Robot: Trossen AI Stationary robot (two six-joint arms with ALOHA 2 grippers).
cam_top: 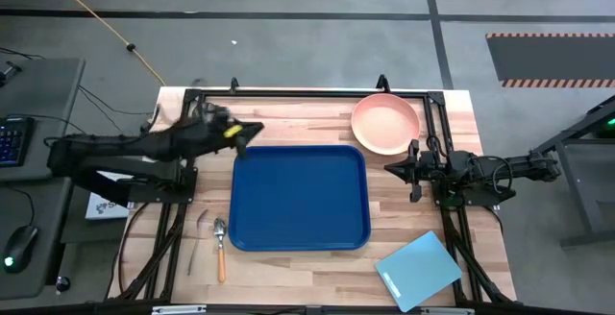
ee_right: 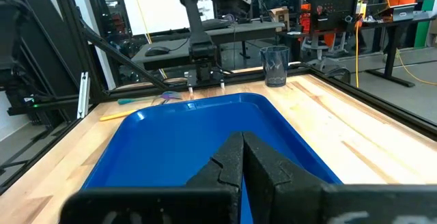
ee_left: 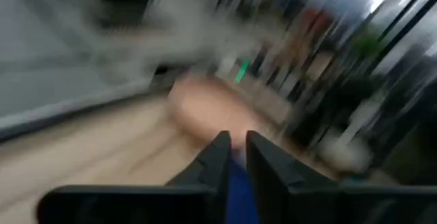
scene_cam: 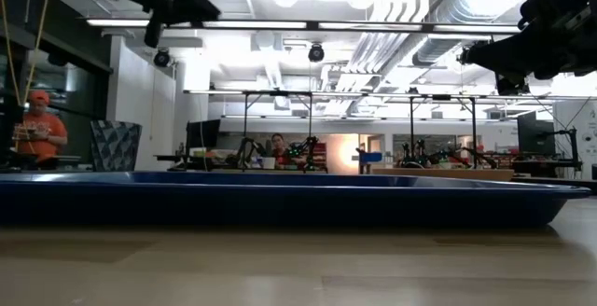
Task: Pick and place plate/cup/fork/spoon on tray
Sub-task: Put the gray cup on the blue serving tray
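On the tabletop (cam_top: pixel 307 267), the spoon (cam_top: pixel 220 248) and fork (cam_top: pixel 201 221) lie side by side at the near left, just beside the tray (cam_top: pixel 301 198). A light-blue board (cam_top: pixel 418 271) lies off the tray's near right corner. The right gripper (cam_top: pixel 391 169) hangs by the tray's right edge, fingers closed and empty. The left gripper (cam_top: pixel 258 129) hovers over the tray's far left corner, its fingers (ee_left: pixel 215 157) nearly shut; whether they hold anything cannot be told. The cup (ee_right: pixel 274 65) stands there. The plate (cam_top: pixel 385 123) sits beyond the tray's far right corner.

Glossy plastic tray (cam_top: pixel 300 198) on pale wooden table (cam_top: pixel 404 221) (smooth, planked).
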